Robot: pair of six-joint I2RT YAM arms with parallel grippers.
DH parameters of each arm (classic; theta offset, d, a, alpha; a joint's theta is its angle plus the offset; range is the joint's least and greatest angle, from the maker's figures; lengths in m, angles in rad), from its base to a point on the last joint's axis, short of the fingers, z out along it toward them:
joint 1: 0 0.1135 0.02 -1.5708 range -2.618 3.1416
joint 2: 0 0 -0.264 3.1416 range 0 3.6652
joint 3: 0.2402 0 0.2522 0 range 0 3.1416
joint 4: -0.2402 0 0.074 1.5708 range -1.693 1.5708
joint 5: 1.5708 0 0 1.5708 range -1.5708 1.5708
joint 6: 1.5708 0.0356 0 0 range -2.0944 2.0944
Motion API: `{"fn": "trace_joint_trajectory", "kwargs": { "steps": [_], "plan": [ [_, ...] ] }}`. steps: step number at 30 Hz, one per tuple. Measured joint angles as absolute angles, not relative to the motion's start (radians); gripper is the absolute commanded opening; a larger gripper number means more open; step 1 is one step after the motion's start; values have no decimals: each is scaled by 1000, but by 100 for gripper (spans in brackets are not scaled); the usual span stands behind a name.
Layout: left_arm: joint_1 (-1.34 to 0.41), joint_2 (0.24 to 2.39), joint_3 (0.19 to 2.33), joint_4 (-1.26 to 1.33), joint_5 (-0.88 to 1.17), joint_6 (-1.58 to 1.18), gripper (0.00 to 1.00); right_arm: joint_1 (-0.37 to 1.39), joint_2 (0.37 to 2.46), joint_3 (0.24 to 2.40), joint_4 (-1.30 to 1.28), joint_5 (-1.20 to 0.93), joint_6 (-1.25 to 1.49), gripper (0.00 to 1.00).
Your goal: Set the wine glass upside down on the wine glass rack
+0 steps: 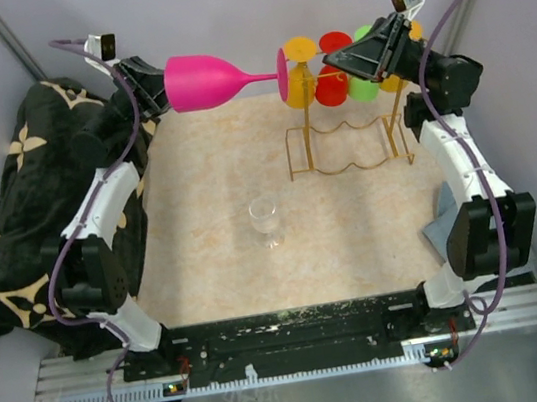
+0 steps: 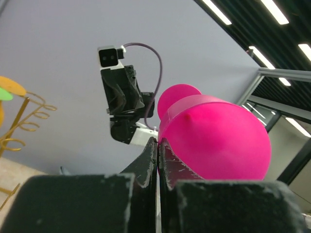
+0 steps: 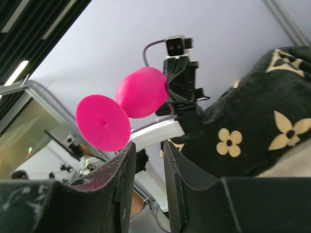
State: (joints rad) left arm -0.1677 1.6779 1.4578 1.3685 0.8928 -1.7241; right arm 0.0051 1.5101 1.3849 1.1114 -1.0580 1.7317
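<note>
My left gripper point(image 1: 158, 84) is shut on the rim of a pink wine glass point(image 1: 202, 81) and holds it level in the air, with its foot point(image 1: 283, 77) pointing right, close to the left end of the gold wire rack point(image 1: 308, 155). In the left wrist view the fingers point(image 2: 150, 160) are pressed together beside the pink bowl point(image 2: 218, 141). My right gripper point(image 1: 338, 57) is open and empty at the rack's top. In the right wrist view the pink glass point(image 3: 103, 122) shows beyond that gripper point(image 3: 148, 144). A clear wine glass point(image 1: 266, 216) stands upright mid-table.
Yellow point(image 1: 297, 85), red point(image 1: 330, 86), green point(image 1: 363, 89) and orange point(image 1: 392, 81) glasses hang upside down on the rack. A black patterned cloth point(image 1: 20, 228) is heaped at the left edge. The rack's loops point(image 2: 24, 121) show at the left of the left wrist view.
</note>
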Motion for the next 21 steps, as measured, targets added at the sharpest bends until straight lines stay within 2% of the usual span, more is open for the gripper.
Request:
{"fn": "trace_joint_trajectory", "kwargs": {
  "steps": [4, 10, 21],
  "plan": [
    [-168, 1738, 1523, 1486, 892, -1853, 0, 51, 1566, 1444, 1258, -1056, 1853, 30],
    [-168, 1803, 1591, 1533, 874, -2004, 0, 103, 1638, 1513, 1436, -1038, 2014, 31],
    [-186, 1846, 1628, 1535, 842, -2059, 0, 204, 1734, 1598, 1500, -981, 2086, 31]
  ]
}}
